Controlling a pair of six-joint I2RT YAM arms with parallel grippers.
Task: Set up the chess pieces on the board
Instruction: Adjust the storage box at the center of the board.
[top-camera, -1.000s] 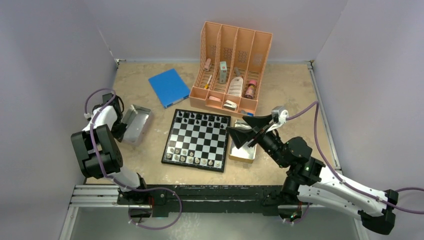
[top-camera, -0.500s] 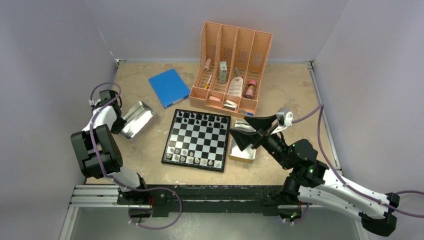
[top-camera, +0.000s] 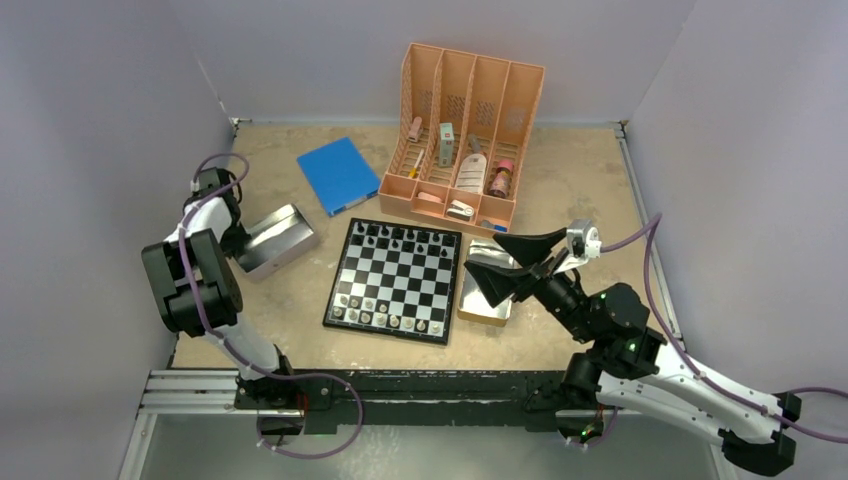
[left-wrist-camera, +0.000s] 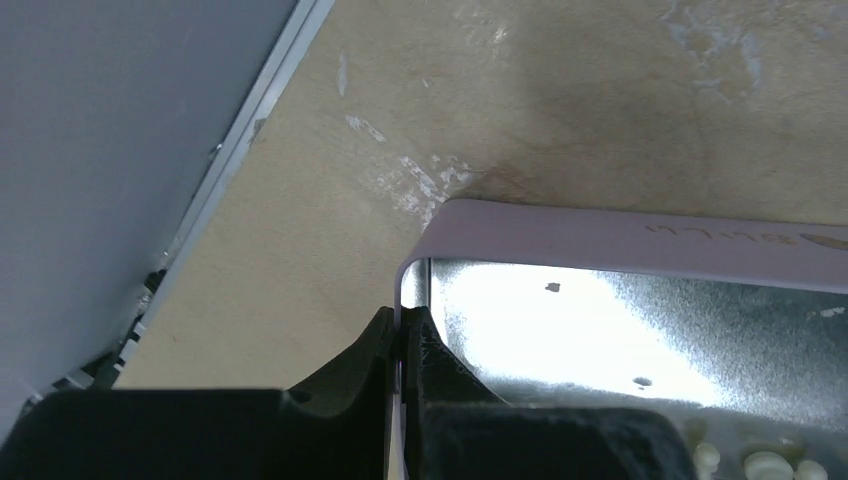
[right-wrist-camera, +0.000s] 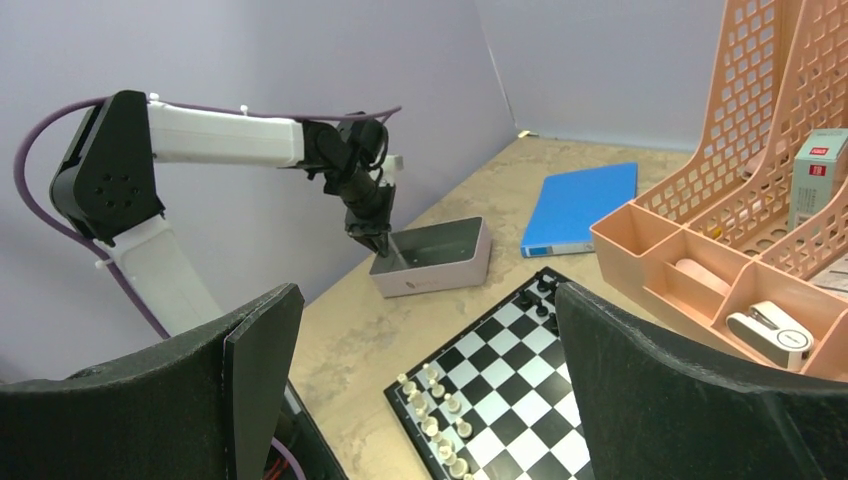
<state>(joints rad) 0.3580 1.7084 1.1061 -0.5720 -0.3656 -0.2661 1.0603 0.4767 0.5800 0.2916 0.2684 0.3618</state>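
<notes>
The board (top-camera: 396, 276) lies mid-table, black chess pieces (top-camera: 400, 238) along its far edge and pale ones (top-camera: 385, 316) in its near rows. My left gripper (top-camera: 243, 243) is shut on the wall of a shiny metal tray (top-camera: 282, 238) left of the board. In the left wrist view its fingertips (left-wrist-camera: 403, 326) pinch the tray rim (left-wrist-camera: 620, 238), and a few pale pieces (left-wrist-camera: 768, 464) lie inside. My right gripper (top-camera: 508, 262) is open and empty above a second tray (top-camera: 482, 312) right of the board. Its wrist view shows the board (right-wrist-camera: 530, 372) and pale pieces (right-wrist-camera: 440, 420).
A peach organizer (top-camera: 465, 130) with bottles and small items stands behind the board. A flat blue book (top-camera: 338, 175) lies at the back left. Walls close in on the left, back and right. The left arm (right-wrist-camera: 220, 135) reaches along the left wall.
My left gripper has turned the left tray and shifted it a little toward the board. My right arm has drawn back slightly to the right, still open.
</notes>
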